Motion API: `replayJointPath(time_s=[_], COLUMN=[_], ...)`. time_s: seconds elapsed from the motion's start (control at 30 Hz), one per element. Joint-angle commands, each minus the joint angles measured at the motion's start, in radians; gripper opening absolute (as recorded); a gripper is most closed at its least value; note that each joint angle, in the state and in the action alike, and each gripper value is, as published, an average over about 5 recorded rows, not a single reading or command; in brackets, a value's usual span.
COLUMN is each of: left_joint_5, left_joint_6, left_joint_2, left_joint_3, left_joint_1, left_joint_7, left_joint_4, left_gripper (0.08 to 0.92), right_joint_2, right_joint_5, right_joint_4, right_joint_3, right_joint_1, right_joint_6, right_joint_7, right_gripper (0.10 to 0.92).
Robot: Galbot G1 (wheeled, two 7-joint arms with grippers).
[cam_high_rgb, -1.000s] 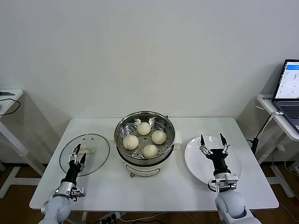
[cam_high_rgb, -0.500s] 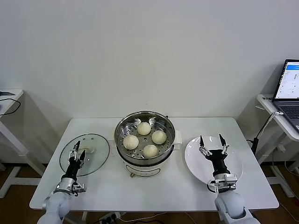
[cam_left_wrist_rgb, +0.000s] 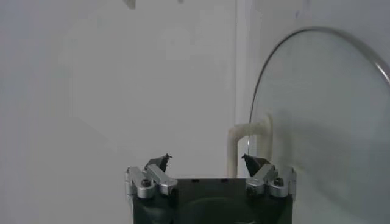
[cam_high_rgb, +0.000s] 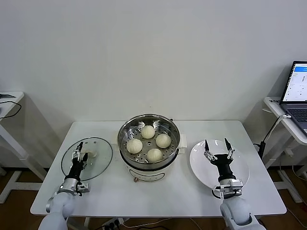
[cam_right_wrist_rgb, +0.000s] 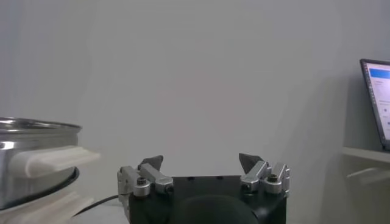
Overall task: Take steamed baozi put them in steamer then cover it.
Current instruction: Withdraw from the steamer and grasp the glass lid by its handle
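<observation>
The steamer (cam_high_rgb: 123, 138) stands on its white pot base (cam_high_rgb: 144, 173) at the table's middle. Four steamed baozi lie in it: one at the back (cam_high_rgb: 147, 131), one at the right (cam_high_rgb: 163, 140), one at the left (cam_high_rgb: 134, 145), one at the front (cam_high_rgb: 154, 155). The cover (cam_high_rgb: 100, 147) lies flat on the table to the left, its cream handle (cam_high_rgb: 90, 154) up. My left gripper (cam_high_rgb: 81, 152) is open and empty over the cover's near side, beside the handle. In the left wrist view (cam_left_wrist_rgb: 207, 161) the handle (cam_left_wrist_rgb: 241, 137) shows just beyond one fingertip. My right gripper (cam_high_rgb: 216, 143) is open and empty above the white plate (cam_high_rgb: 240, 167).
The white plate lies to the right of the steamer. The steamer's side (cam_right_wrist_rgb: 30, 146) shows in the right wrist view. A laptop (cam_high_rgb: 298, 91) sits on a side table at the far right. Another side table (cam_high_rgb: 7, 100) stands at the far left.
My left gripper has crept a little farther over the cover toward its handle. The right gripper has barely moved.
</observation>
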Motion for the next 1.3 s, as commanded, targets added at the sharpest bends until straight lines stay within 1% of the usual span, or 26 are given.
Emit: replayJointPath(time_s=[0.03,0.23,0.33,0.43,0.83,1.0,1.1,1.3], left_joint_5=[-0.004,-0.007,-0.008,-0.008,-0.007,-0.009,-0.009,-0.03], left_joint_6=[0.013,0.022,0.025,0.028,0.032,0.03,0.046,0.089], left_joint_2=[-0.002,-0.004,-0.003,-0.003,-0.005,-0.009,-0.005,0.042], left_joint_3=[0.006,0.012,0.014,0.015,0.018,0.017,0.003,-0.049], left_joint_1=[-0.042,-0.042,-0.042,-0.045,-0.051,-0.05,-0.032,0.051], left_joint_7=[0.009,0.022,0.033,0.042,0.057,0.058,0.057,0.067], left_joint_4=[0.037,0.03,0.033,0.04,0.065,0.055,0.003,-0.206], left_gripper=[0.823,0.823,0.795,0.722,0.376,0.231,0.19,0.189], right_joint_2=[-0.001,0.0,0.0,0.0,0.0,0.0,0.001,0.004], right_joint_5=[-0.002,-0.006,-0.005,-0.005,-0.005,-0.008,-0.013,-0.017], right_joint_4=[0.0,-0.003,-0.004,-0.003,0.004,0.007,0.006,0.004], right_joint_3=[0.001,0.001,0.0,0.0,0.003,0.005,0.005,0.007], right_joint_1=[0.0,0.0,0.003,0.006,0.007,0.005,0.003,0.001], right_joint_6=[0.001,0.003,0.003,0.003,0.005,0.007,0.01,0.013], right_joint_7=[-0.001,-0.001,0.0,0.001,0.003,0.003,0.002,0.0], right_gripper=[0.823,0.823,0.823,0.823,0.823,0.823,0.823,0.823])
